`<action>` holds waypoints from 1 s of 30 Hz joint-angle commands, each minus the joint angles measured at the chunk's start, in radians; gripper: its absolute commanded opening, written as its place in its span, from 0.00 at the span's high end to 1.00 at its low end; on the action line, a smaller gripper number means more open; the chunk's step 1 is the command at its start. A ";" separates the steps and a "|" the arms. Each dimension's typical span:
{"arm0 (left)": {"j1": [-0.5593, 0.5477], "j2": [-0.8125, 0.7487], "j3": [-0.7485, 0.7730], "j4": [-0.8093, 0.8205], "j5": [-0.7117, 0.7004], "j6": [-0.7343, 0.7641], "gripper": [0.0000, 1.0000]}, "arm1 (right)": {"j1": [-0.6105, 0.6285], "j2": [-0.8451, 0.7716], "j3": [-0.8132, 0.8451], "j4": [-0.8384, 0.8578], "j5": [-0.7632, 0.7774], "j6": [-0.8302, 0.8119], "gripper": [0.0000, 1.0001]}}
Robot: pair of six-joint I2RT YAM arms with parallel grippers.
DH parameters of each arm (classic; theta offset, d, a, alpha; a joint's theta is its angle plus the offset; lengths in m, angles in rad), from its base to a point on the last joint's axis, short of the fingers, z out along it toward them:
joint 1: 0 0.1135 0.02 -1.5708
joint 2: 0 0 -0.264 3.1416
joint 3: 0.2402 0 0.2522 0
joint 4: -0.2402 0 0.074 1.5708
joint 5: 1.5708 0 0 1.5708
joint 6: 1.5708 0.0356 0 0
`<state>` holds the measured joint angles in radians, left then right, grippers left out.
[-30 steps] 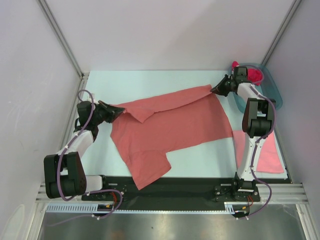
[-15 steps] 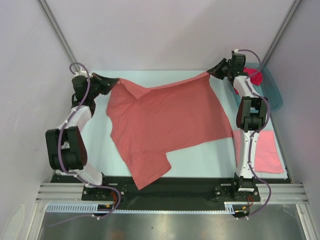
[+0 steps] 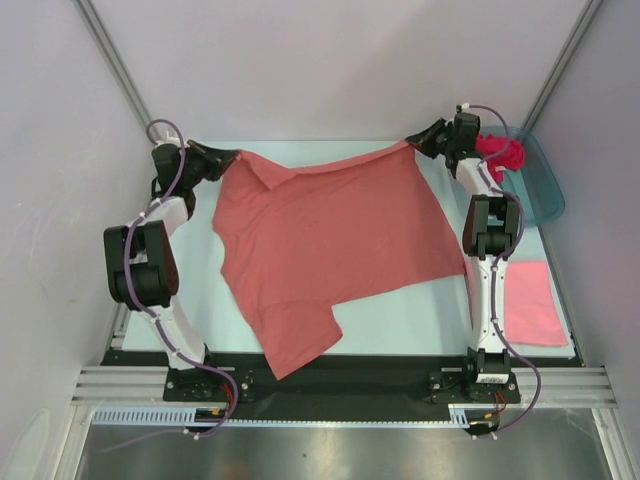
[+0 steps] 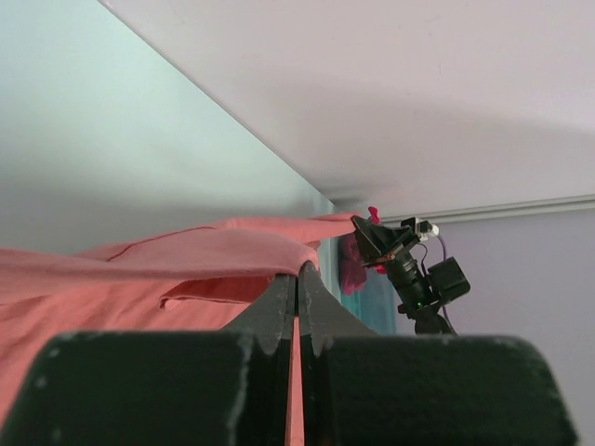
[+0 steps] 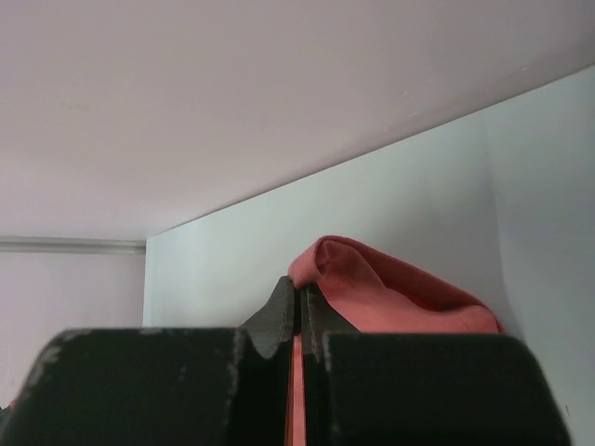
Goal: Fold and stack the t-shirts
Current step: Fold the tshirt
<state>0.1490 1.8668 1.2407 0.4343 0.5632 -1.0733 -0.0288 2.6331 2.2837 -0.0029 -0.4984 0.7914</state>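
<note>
1. On the pale bench (image 3: 400, 310), seen from above, a coral shirt (image 3: 330, 240) lies spread across the middle. Its near left part reaches onto the dark strip at the front edge.
2. The left pincer (image 3: 232, 160) is at the far left, closed tight on the shirt's far left corner. Its wrist view shows the two fingers pressed together with coral cloth pinched between them.
3. The right pincer (image 3: 415, 140) is at the far right, likewise clamped on the shirt's far right corner. A fold of cloth bulges just past its fingertips.
4. The shirt's far edge runs stretched between the two pincers, with a small flap folded over near the left corner.
5. A pink shirt (image 3: 528, 305), folded flat, lies at the near right of the bench, just beside the right arm.
6. A magenta shirt (image 3: 500, 152) sits bunched in a teal tub (image 3: 545, 190) at the far right corner.
</note>
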 commanded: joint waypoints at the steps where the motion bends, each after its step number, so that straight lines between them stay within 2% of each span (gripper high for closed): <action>1: 0.009 -0.069 0.007 0.017 0.027 0.001 1.00 | -0.002 -0.080 -0.012 0.006 -0.005 0.009 0.99; 9: 0.026 -0.246 -0.225 -0.046 0.095 0.001 1.00 | -0.036 -0.234 -0.170 -0.201 0.004 -0.108 0.98; 15: 0.027 -0.350 -0.360 -0.062 0.119 0.013 1.00 | -0.056 -0.292 -0.285 -0.215 -0.020 -0.138 0.98; 20: 0.023 -0.374 -0.402 -0.075 0.141 0.029 1.00 | -0.059 -0.352 -0.420 -0.195 -0.009 -0.149 0.98; 30: 0.020 -0.376 -0.446 -0.091 0.136 0.061 1.00 | -0.060 -0.381 -0.486 -0.249 0.014 -0.198 0.97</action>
<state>0.1696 1.5230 0.7979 0.3248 0.6849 -1.0454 -0.0837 2.3413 1.8030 -0.2405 -0.4976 0.6270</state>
